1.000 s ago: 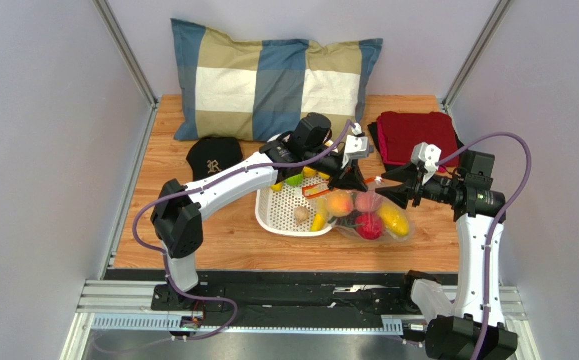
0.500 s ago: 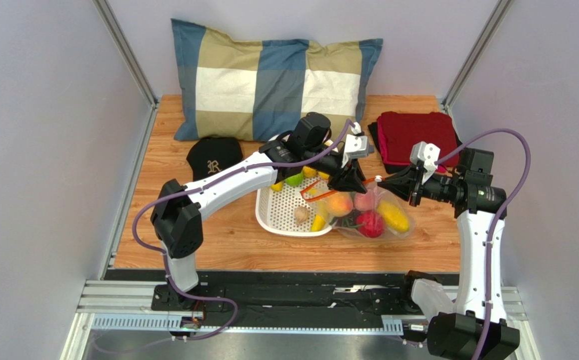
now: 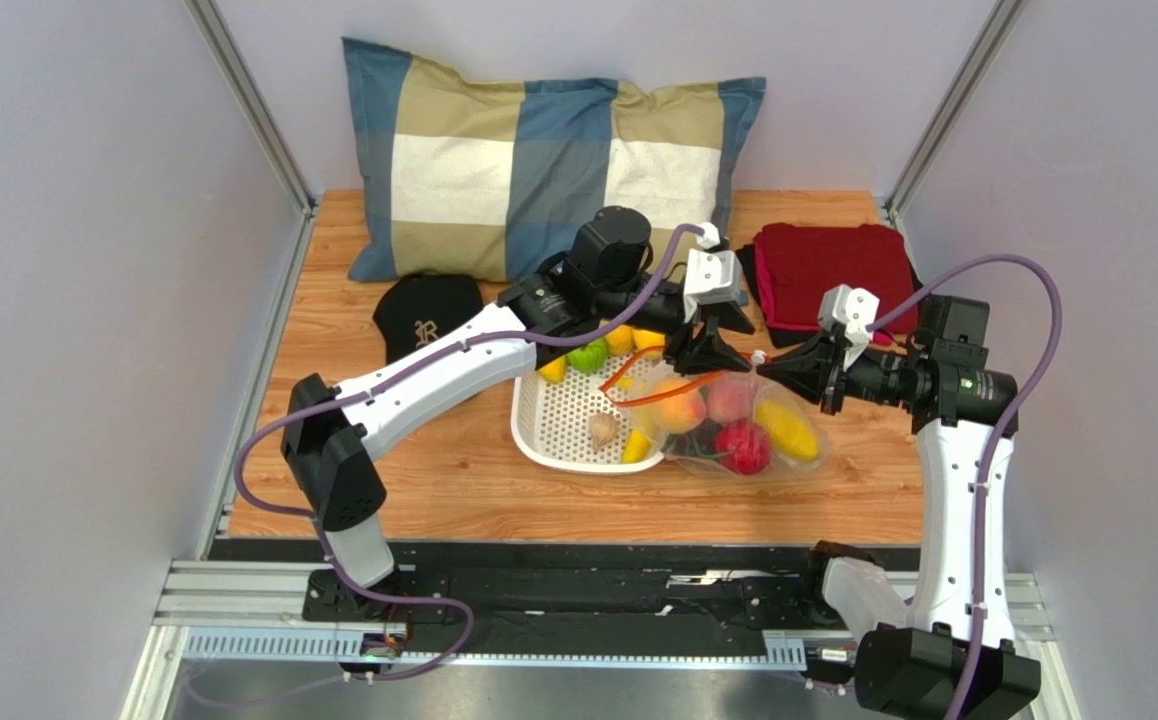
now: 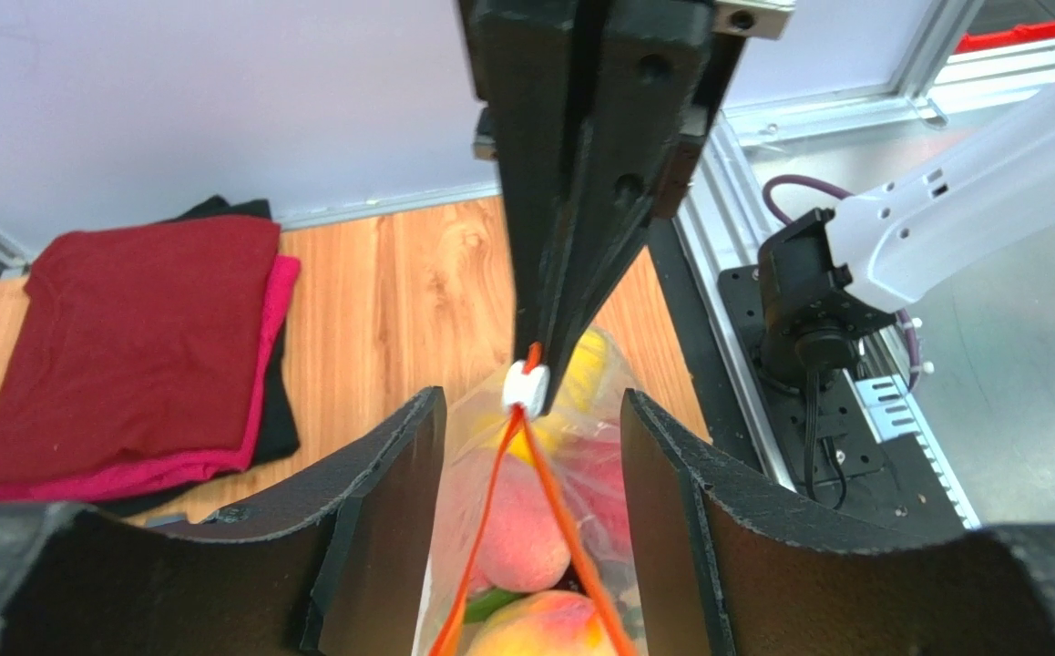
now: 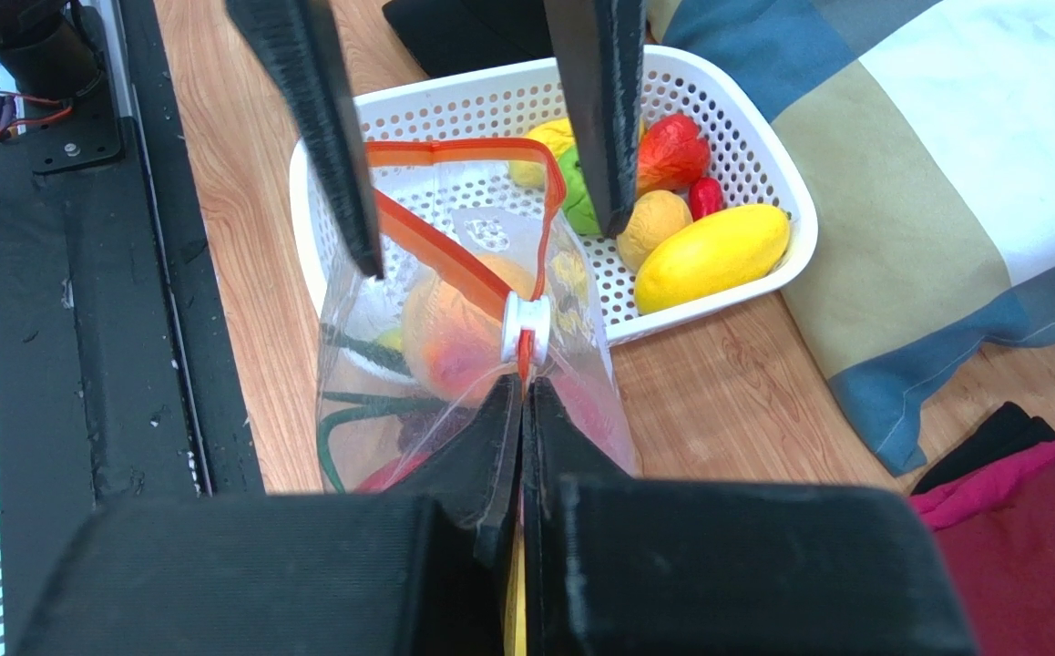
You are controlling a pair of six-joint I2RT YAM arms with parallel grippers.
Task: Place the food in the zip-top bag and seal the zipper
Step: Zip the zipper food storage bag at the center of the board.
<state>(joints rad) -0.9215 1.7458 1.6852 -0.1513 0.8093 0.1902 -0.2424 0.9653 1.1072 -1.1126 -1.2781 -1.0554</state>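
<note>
Behind the right hand (image 5: pixel 521 387), zip-top bag (image 5: pixel 355 397) partly hidden.

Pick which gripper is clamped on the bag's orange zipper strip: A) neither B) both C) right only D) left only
C: the right gripper is shut on the zipper right at the white slider, while the left gripper stands open astride the strip.
</note>
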